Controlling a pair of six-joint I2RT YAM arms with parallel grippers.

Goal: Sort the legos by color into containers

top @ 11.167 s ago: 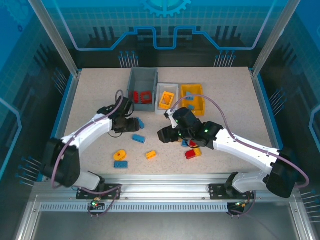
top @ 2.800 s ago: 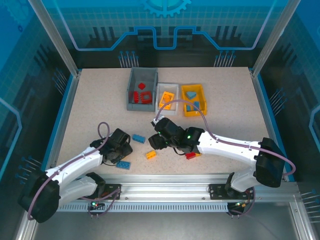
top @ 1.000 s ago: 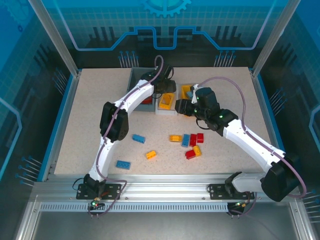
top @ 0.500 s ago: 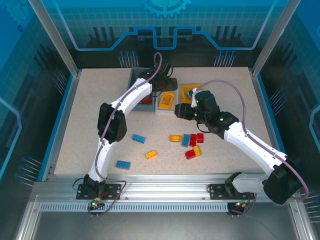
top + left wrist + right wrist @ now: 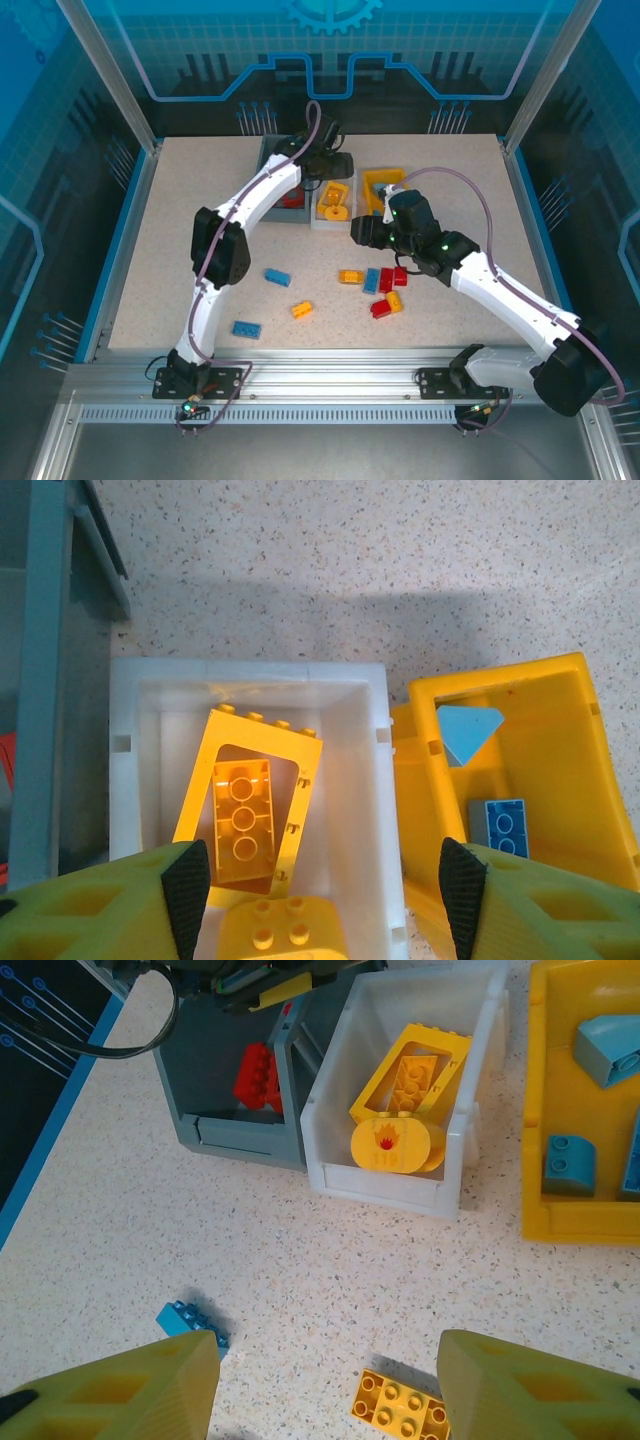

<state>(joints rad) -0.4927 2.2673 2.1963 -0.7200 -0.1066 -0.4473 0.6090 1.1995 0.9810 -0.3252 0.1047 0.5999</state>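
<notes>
My left gripper (image 5: pixel 325 900) hangs open over the white container (image 5: pixel 380 780), nothing between its fingers. In that bin lie a yellow frame (image 5: pixel 200 800), a yellow brick (image 5: pixel 243 820) inside it, and a rounded yellow piece (image 5: pixel 283 935). The yellow container (image 5: pixel 560 740) holds blue legos (image 5: pixel 505 825). The grey container (image 5: pixel 230 1130) holds a red brick (image 5: pixel 258 1075). My right gripper (image 5: pixel 325 1390) is open and empty above the table, with a yellow brick (image 5: pixel 400 1405) just ahead and a blue brick (image 5: pixel 190 1320) to its left. From above, the left gripper (image 5: pixel 333 175) is over the bins and the right gripper (image 5: pixel 362 232) is in front of them.
Loose legos lie on the speckled table: a cluster of blue (image 5: pixel 371 280), red (image 5: pixel 386 280) and yellow (image 5: pixel 394 301) ones at centre right, a small yellow one (image 5: pixel 302 310) and a blue one (image 5: pixel 243 328) near the front. The three bins stand side by side at the back.
A rounded yellow piece now lies in the white bin under the left gripper. My right gripper has moved from the middle of the table toward the yellow bin.
</notes>
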